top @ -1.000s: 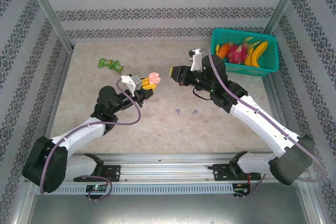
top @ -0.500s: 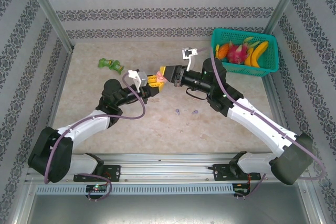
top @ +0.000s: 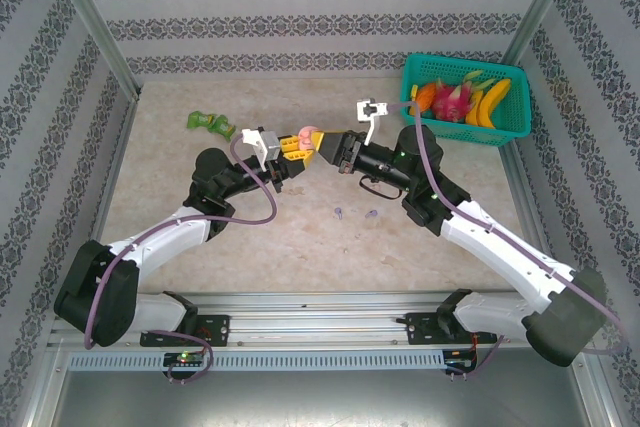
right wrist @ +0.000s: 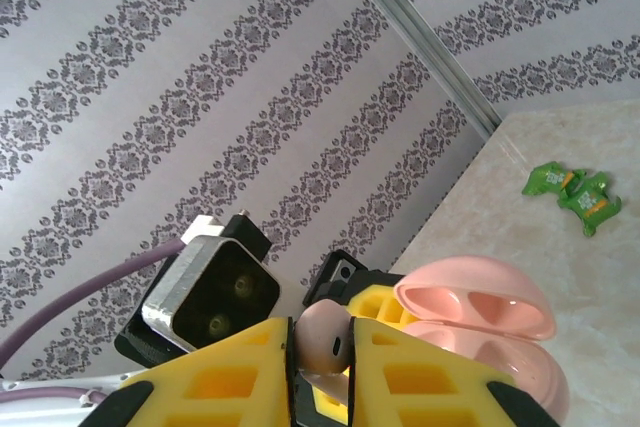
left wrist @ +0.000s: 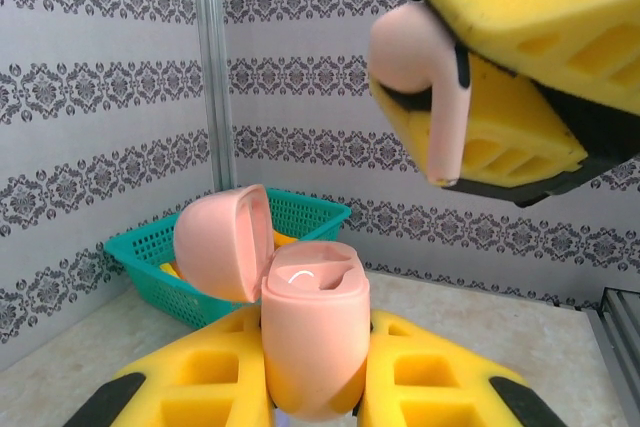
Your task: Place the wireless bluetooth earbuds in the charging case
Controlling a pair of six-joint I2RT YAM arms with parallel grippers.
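Observation:
My left gripper (left wrist: 315, 372) is shut on an open pale pink charging case (left wrist: 312, 332), held upright with its lid (left wrist: 222, 242) hinged back to the left. Inside it one socket shows a white arc. My right gripper (right wrist: 321, 347) is shut on a pale pink earbud (right wrist: 325, 337). In the left wrist view that earbud (left wrist: 428, 82) hangs stem down, above and to the right of the case mouth and apart from it. From above, the two grippers (top: 292, 148) (top: 326, 145) meet tip to tip over mid-table, with the case (top: 306, 135) between them. Two lilac earbuds (top: 340, 213) (top: 372, 214) lie on the table.
A teal basket (top: 505, 129) of toy fruit stands at the back right. A green packet (top: 210, 124) lies at the back left. Patterned walls and metal posts enclose the table (top: 200, 187) on three sides.
The two grippers have closed the gap between them: the left one swung right with the case, and the right one came left with the earbud until it hangs by the case mouth.

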